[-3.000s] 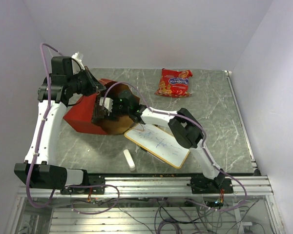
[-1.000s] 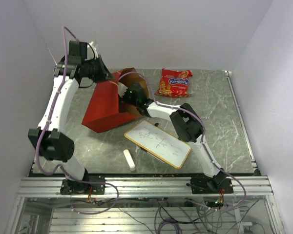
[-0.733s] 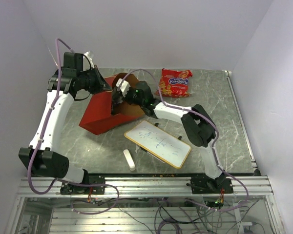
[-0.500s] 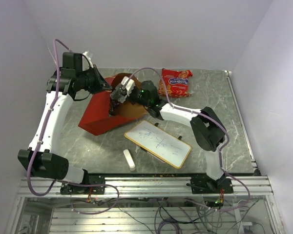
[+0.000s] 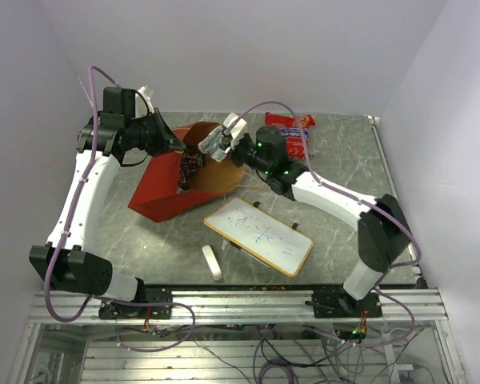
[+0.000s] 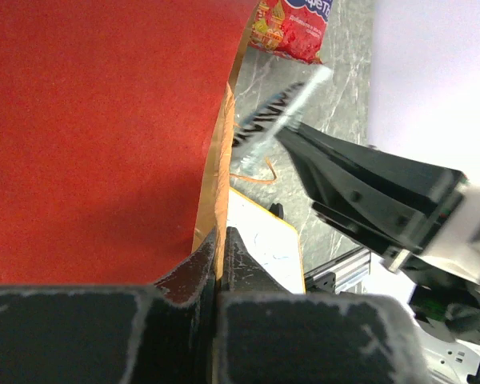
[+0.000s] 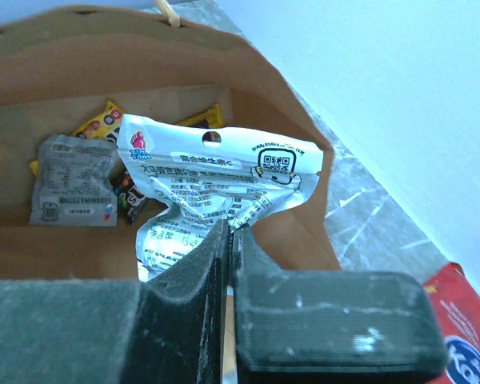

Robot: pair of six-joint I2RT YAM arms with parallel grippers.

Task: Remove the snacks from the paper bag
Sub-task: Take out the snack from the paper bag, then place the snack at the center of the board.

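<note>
The snacks [image 7: 72,188] lie deep in the paper bag [image 5: 156,188], my right claw [image 7: 228,228] is clamped on one silver packet [image 7: 224,180] at its mouth, my left claw [image 6: 222,244] pinches the rim, and next I should set the packet on the surface [image 5: 344,136].

I find the paper bag [image 5: 156,188] mouth crowded: my right gripper [image 7: 229,232], clamping a silvery packet [image 7: 216,180], hangs at its 1 o'clock, and my left gripper [image 6: 222,240] pinches the rim at 10. The whiteboard [image 5: 258,234] bars 5 o'clock. Bare table [image 5: 144,240] at 7 o'clock gives passing room.
</note>
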